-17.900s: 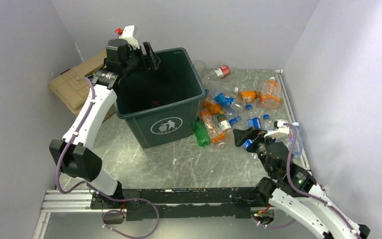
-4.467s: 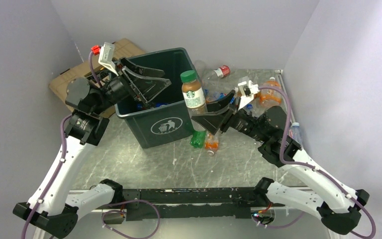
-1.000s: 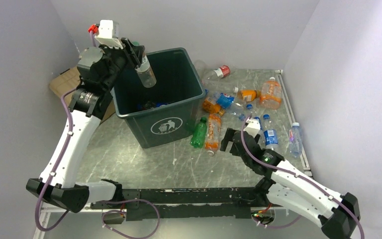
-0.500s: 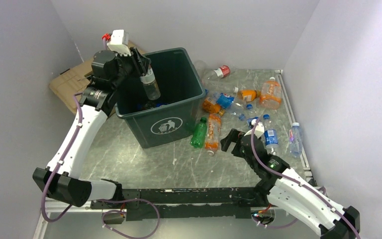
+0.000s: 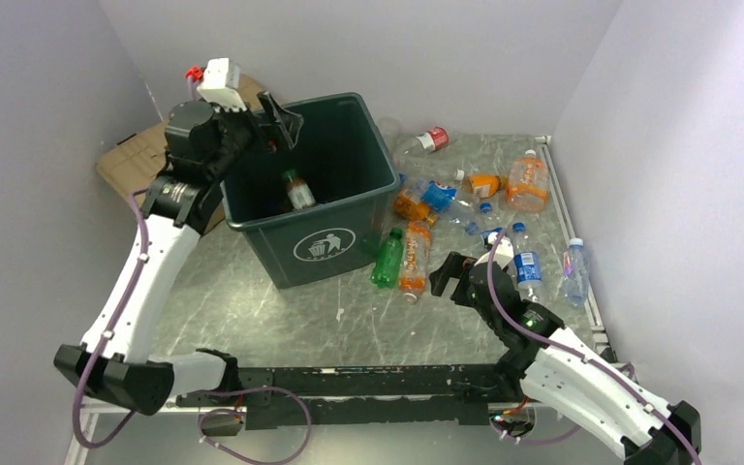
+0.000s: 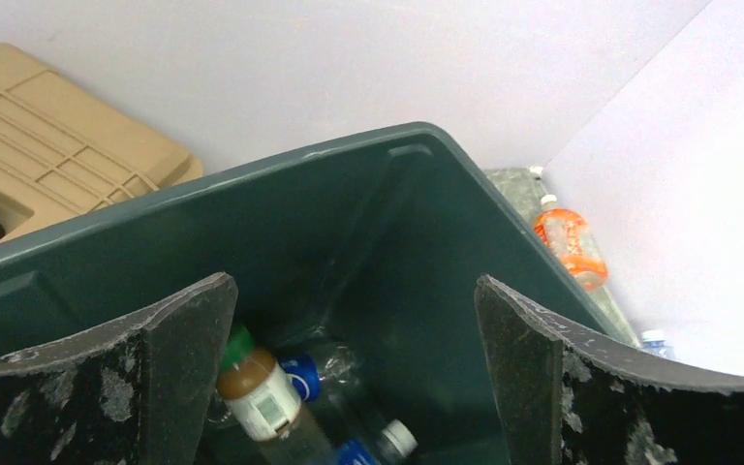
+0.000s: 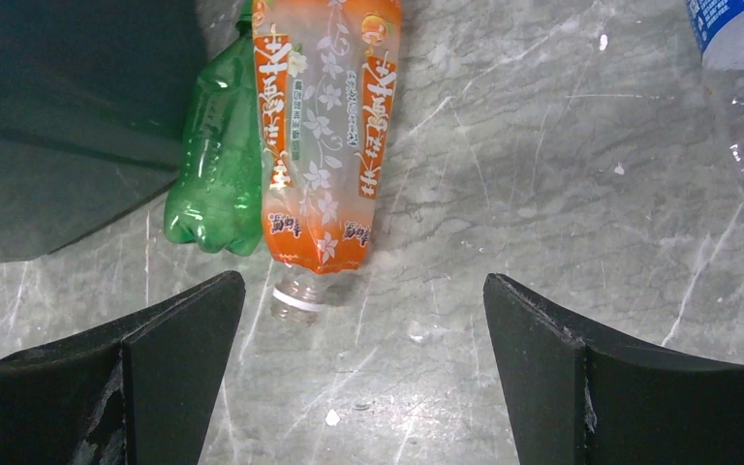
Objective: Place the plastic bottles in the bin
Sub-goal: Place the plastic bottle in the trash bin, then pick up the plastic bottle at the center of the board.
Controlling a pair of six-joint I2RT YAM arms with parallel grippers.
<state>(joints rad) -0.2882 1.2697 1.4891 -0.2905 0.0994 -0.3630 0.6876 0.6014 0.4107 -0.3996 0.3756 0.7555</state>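
My left pincer (image 5: 282, 114) is apart above the dark green square plastic bin (image 5: 358, 232). The brown green-capped plastic bottle (image 5: 298, 191) it clamped a moment ago is now inside, cap uppermost. My right pincer (image 7: 363, 281) is apart over an orange-labelled clear plastic bottle (image 7: 327, 145) lying on the bench (image 7: 542, 194), neck towards me.

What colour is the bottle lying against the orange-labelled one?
Translucent green: the bottle shows best in the right wrist view.

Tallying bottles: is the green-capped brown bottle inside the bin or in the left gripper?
Inside the bin: the green-capped bottle is below its rim; the left gripper above is open.
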